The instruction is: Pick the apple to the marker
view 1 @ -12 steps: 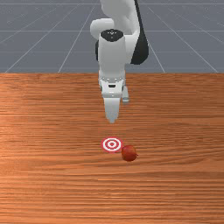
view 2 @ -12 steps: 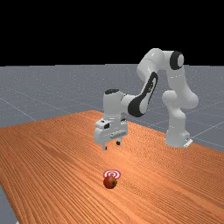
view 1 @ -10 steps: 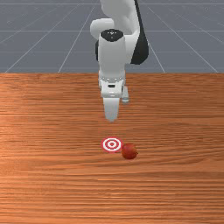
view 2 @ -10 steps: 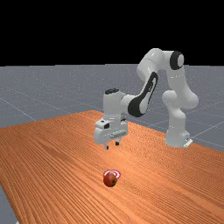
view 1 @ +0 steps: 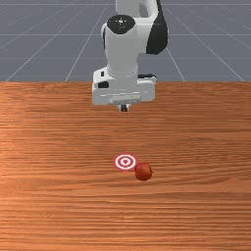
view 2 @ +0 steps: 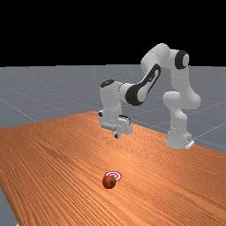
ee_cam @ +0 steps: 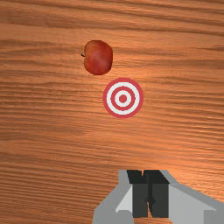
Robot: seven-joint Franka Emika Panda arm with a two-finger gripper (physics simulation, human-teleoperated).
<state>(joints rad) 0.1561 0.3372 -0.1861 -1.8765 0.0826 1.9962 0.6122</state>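
Observation:
In the front view the gripper [view 1: 123,108] hangs above the table, behind the marker and well away from the apple. The far view has the gripper [view 2: 117,135] high over the wood. In the wrist view the fingers of the gripper [ee_cam: 150,192] meet with nothing between them, so it is shut. The red apple [view 1: 143,172] lies on the table just off the marker [view 1: 125,162], a flat red and white ring target. A narrow strip of wood separates apple [ee_cam: 98,57] and marker [ee_cam: 123,98] in the wrist view.
The orange-brown table [view 1: 54,147] extends around the apple and marker. Its back edge runs behind the hand in the front view. The arm's base [view 2: 178,140] stands at the far view's right.
My hand has risen, drawn back from the apple and turned by a large angle. The fingers, apart before, have come together. The apple has rolled slightly toward the front view's left.

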